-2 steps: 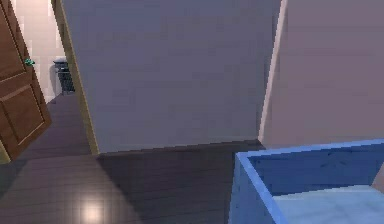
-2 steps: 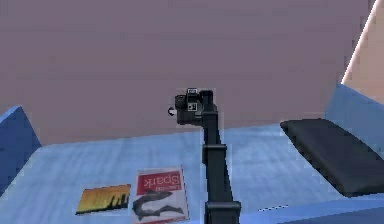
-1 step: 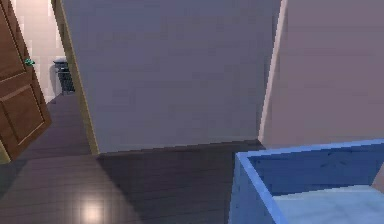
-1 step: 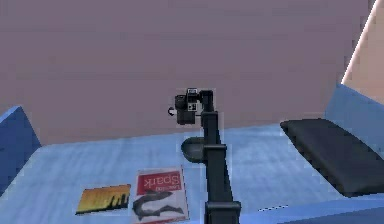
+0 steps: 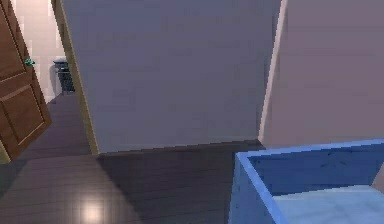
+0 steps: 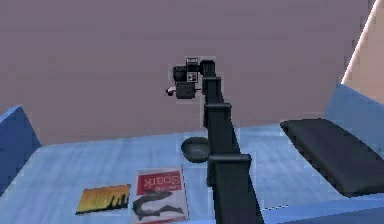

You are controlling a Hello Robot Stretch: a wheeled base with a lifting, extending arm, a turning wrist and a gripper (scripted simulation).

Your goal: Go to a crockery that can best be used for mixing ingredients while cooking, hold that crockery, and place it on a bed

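A dark grey bowl (image 6: 196, 150) lies on the bed's pale blue sheet (image 6: 110, 165), just left of the arm's dark bar (image 6: 232, 175). The arm rises from the bottom edge to the gripper (image 6: 180, 82), which stands well above the bowl against the bare purple-grey wall and holds nothing. The bed's blue frame (image 5: 300, 172) also shows at the forward view's lower right, with a strip of the pale sheet inside it.
A dark pillow (image 6: 335, 155) lies on the bed's right. A red-and-white magazine (image 6: 160, 193) and a yellow-black book (image 6: 104, 199) lie near its front. Ahead are a grey wall (image 5: 175, 75), a brown door (image 5: 20, 95), a dark bin (image 5: 63, 75) and dark floor (image 5: 130, 190).
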